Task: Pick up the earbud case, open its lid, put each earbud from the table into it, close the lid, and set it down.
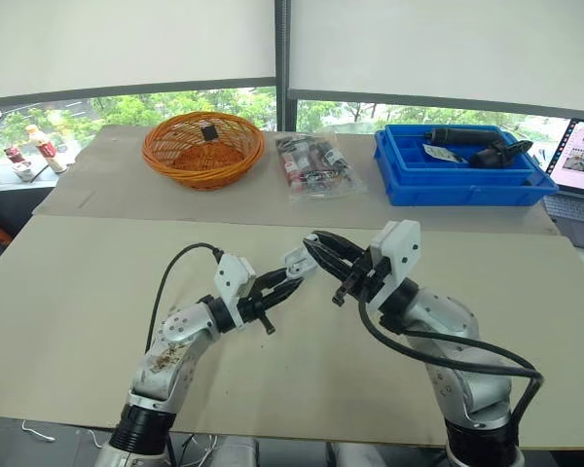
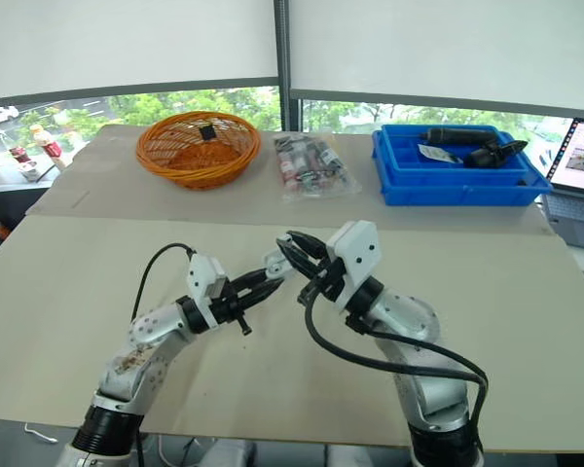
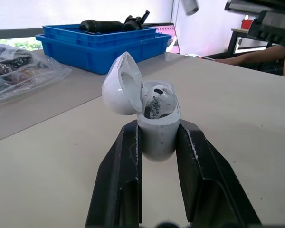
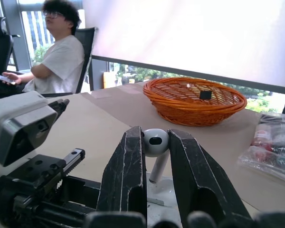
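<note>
Clamps earbud case (image 3: pixel 156 137) upright in left gripper (image 3: pixel 157 127) above table (image 3: pixel 237 118), lid (image 3: pixel 122 85) swung open | pinches earbud (image 4: pixel 155 141) in right gripper (image 4: pixel 155 134) just over case, stem pointing down | other earbud sits in case | beyond: orange basket (image 4: pixel 190 114), blue tray (image 3: pixel 114 52)

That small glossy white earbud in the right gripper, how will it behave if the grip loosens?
The small glossy white earbud looks smooth and rounded, so it would probably slip easily. Pinched only at its bulb by the right gripper, it seems light. Dropped, its round head would likely roll.
</note>
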Tool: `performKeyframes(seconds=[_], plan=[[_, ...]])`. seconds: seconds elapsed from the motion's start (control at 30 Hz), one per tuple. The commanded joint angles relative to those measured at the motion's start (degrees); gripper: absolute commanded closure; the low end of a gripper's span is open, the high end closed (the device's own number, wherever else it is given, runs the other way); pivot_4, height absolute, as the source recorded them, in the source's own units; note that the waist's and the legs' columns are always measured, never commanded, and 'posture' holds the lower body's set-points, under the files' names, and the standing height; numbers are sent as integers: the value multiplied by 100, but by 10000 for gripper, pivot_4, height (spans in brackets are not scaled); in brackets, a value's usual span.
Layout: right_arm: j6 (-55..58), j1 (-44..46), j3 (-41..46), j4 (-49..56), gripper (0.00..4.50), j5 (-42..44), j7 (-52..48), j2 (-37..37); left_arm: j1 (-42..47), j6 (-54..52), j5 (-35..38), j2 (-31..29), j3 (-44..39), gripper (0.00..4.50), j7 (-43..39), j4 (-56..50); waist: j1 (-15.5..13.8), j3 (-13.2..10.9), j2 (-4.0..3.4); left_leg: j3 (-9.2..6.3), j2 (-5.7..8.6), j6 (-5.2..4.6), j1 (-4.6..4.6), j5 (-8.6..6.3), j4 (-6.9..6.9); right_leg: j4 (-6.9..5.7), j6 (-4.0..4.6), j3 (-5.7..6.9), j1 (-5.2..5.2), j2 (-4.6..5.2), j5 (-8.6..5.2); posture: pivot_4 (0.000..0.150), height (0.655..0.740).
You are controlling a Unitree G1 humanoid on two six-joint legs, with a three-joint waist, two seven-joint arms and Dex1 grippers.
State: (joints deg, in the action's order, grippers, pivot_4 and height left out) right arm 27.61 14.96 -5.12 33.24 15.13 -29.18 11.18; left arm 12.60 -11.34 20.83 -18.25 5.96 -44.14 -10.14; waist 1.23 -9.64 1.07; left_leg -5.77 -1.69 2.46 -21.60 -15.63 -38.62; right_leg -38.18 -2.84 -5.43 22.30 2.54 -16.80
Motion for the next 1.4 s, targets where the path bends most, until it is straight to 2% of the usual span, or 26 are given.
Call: performKeyframes(seconds=[0.03,0.27,0.57,1.23,1.3,1.4], plan=[[-432,-79,-145,-54,41500,-92,139,-71,107,-24,171,26,-47,39928,-70,-83,12,0,0,0,0,0,0,0,0,0,0,0,1,0,0,1500,7136],[-1055,-230,-470,-421,41500,-517,182,73,158,-25,191,12,-53,39928,-93,-39,47,0,0,0,0,0,0,0,0,1,0,0,0,0,0,1500,7136],[-1762,-318,-487,-956,41500,-976,375,195,194,-8,189,-15,-59,39929,-121,-10,95,0,0,-1,0,0,-2,0,1,2,0,0,1,-1,0,1500,7136],[-1970,-394,-865,-1134,41500,-1453,215,516,176,1,148,0,-66,39929,-149,-39,108,-1,-1,-2,0,0,-1,0,1,2,0,0,1,-1,0,1500,7136],[-1858,-434,-776,-1091,30928,-1303,228,477,167,15,141,-8,-60,39929,-152,-44,106,-1,0,-2,0,0,-2,0,1,3,0,-1,1,-1,0,1500,7136],[-1706,-469,-718,-1008,21120,-1156,185,490,156,28,135,-27,-56,39929,-158,-52,108,-1,0,-2,0,0,-2,0,1,3,0,-1,1,-1,0,1500,7136]])
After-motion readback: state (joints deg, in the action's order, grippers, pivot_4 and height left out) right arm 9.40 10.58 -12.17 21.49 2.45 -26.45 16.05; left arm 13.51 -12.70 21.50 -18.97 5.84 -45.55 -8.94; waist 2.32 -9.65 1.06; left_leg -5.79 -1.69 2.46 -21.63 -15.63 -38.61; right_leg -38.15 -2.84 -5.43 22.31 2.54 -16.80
